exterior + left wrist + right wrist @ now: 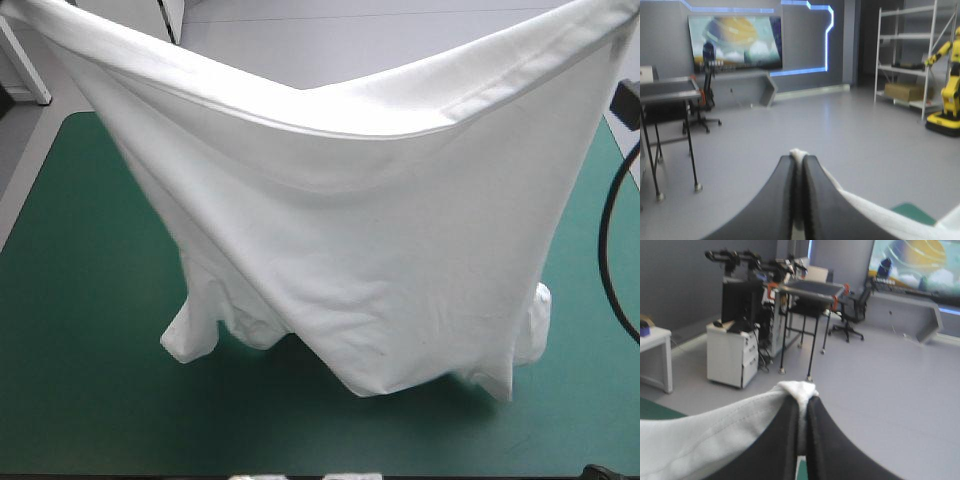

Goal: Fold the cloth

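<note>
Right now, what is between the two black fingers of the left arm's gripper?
A pinched bit of the white T-shirt; the left gripper is all but shut on it, as the left wrist view shows.

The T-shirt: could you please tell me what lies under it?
Only the teal-green cover shows around the hanging T-shirt, held by the left gripper and right gripper. Anything behind the fabric is hidden.

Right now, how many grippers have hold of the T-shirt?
2. The left gripper is shut on one end of the T-shirt's raised edge, and the right gripper is shut on the other end.
</note>
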Robot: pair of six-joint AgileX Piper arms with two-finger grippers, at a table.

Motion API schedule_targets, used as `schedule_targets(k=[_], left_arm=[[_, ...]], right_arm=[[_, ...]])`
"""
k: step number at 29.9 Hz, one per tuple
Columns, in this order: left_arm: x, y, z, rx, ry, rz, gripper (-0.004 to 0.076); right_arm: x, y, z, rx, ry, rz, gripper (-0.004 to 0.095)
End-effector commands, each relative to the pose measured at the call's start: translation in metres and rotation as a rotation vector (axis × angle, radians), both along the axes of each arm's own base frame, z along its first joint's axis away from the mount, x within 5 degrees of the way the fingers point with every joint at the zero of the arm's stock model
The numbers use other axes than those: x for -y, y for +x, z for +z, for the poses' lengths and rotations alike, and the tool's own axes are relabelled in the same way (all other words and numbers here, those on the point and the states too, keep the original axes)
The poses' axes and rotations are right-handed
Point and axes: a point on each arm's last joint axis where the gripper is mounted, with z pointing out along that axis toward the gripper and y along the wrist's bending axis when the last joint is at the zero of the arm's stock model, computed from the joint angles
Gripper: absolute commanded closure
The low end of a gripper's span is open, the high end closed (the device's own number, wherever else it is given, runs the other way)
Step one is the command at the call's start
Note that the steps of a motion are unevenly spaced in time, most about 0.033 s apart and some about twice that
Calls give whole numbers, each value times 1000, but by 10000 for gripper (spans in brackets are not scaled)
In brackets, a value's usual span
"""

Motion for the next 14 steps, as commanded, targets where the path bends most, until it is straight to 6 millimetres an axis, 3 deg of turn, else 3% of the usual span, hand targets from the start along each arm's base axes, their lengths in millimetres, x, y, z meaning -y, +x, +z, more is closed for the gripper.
schedule_targets(k=[1, 4, 8, 11, 14], left_arm=[[-2, -28, 24, 226, -104, -28, 733], [-4, -39, 34, 322, -155, -42, 733], [-6, -40, 36, 355, -170, -27, 733], [-5, -23, 35, 328, -167, -19, 733], [-5, 8, 34, 325, -181, 14, 733]], right_arm=[[7, -16, 26, 233, 63, 46, 919], [8, -22, 34, 321, 99, 64, 919], [6, -22, 38, 356, 117, 83, 919], [-5, -8, 36, 337, 85, 62, 919], [-19, 18, 33, 343, -6, -41, 919]])
